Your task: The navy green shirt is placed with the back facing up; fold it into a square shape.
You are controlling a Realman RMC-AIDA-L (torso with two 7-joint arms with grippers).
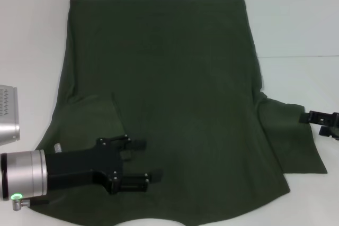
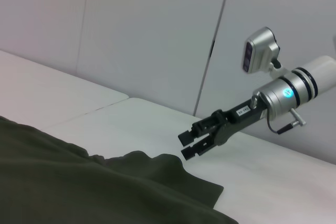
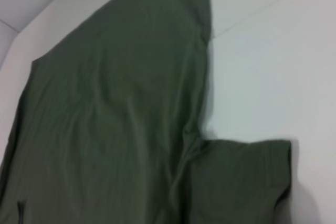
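One sleeve (image 1: 296,141) lay beside our spread right pincer (image 1: 317,123); left pincer (image 1: 139,163), spread, hovered over the shirt (image 1: 175,88); we judged an edge pinch best.

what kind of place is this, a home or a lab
Likely a lab or test cell, not a home: a bare white table, plain white panel walls, and only the navy green shirt spread flat between the left hand and right hand.
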